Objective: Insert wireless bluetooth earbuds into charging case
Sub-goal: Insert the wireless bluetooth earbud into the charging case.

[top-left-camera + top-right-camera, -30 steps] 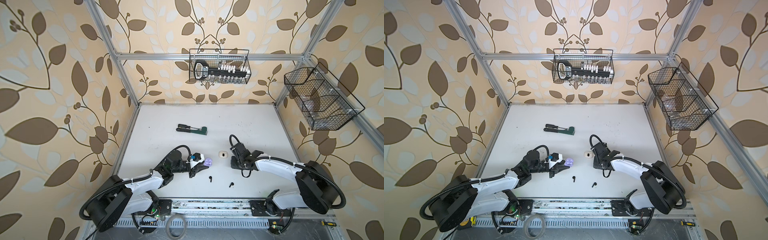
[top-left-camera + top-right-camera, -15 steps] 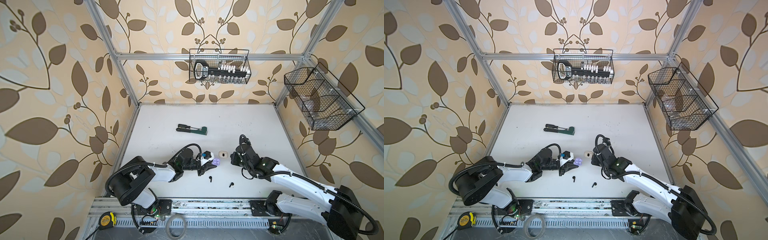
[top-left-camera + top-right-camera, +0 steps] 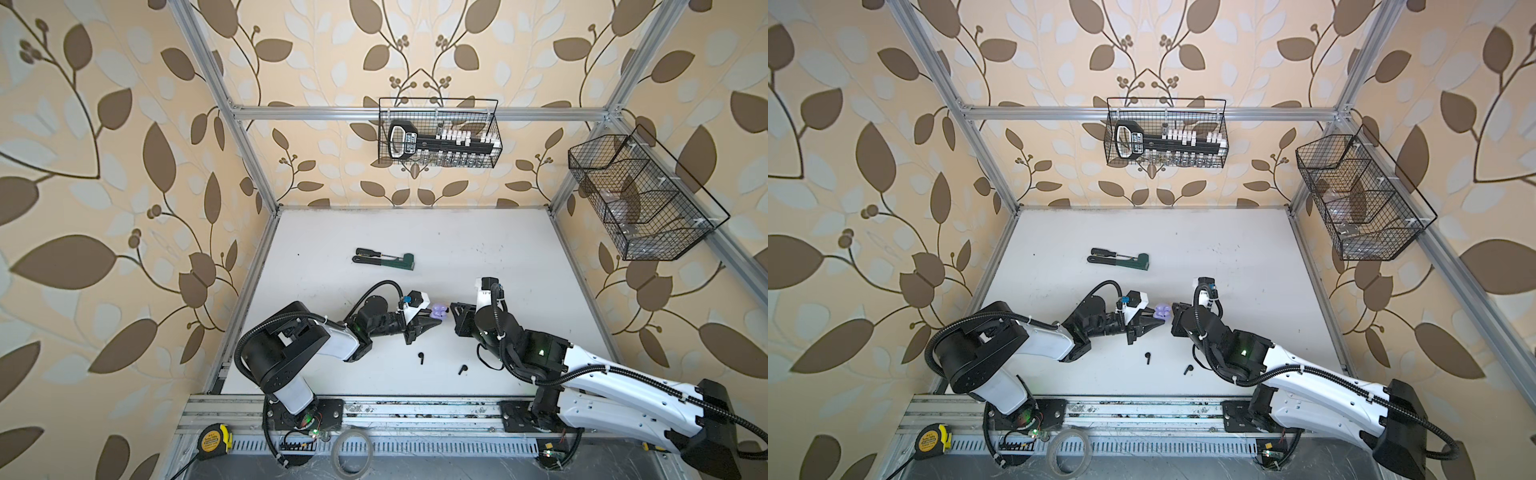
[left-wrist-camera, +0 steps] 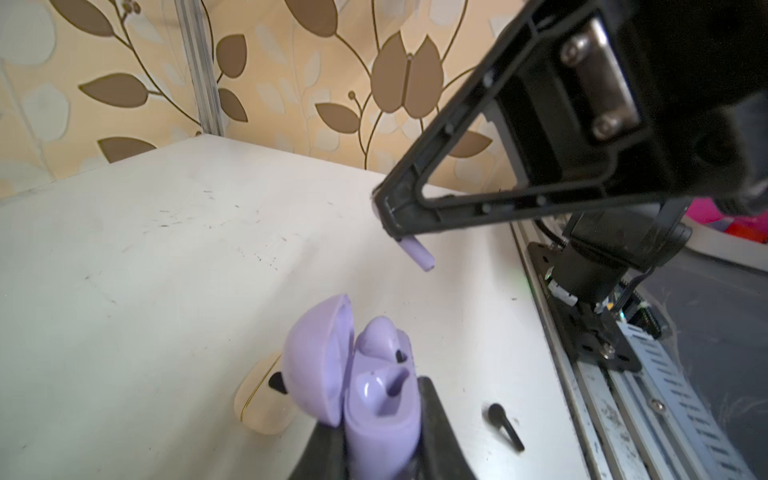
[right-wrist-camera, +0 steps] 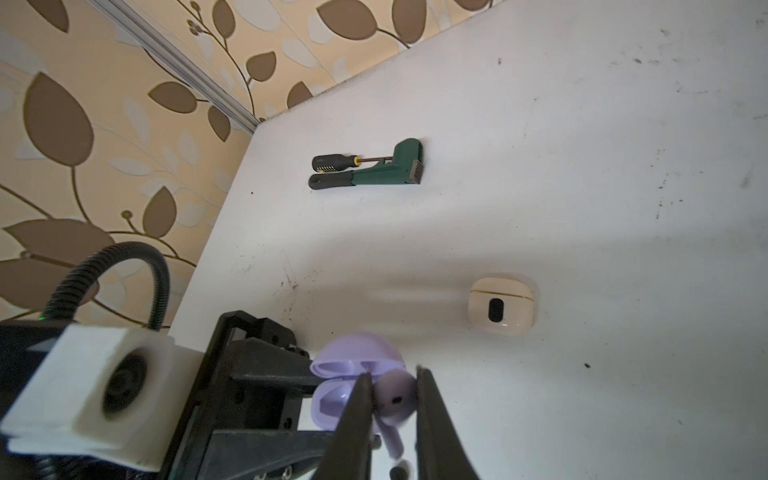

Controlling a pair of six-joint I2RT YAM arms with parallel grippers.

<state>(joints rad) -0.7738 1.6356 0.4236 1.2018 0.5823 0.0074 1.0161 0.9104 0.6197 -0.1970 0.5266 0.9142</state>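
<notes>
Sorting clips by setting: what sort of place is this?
Probably a lab robot cell, not a home: aluminium frame holding wallpapered panels, left arm and right arm bolted to a rail beside a white table.

Open lilac case holds one bud; second bud pinched; black buds loose.

A robot test cell in a lab: an aluminium frame carrying wallpaper panels (brown leaves on cream) around a white desk, two arms bolted to a slotted rail, hung wire baskets, a tape measure.
</notes>
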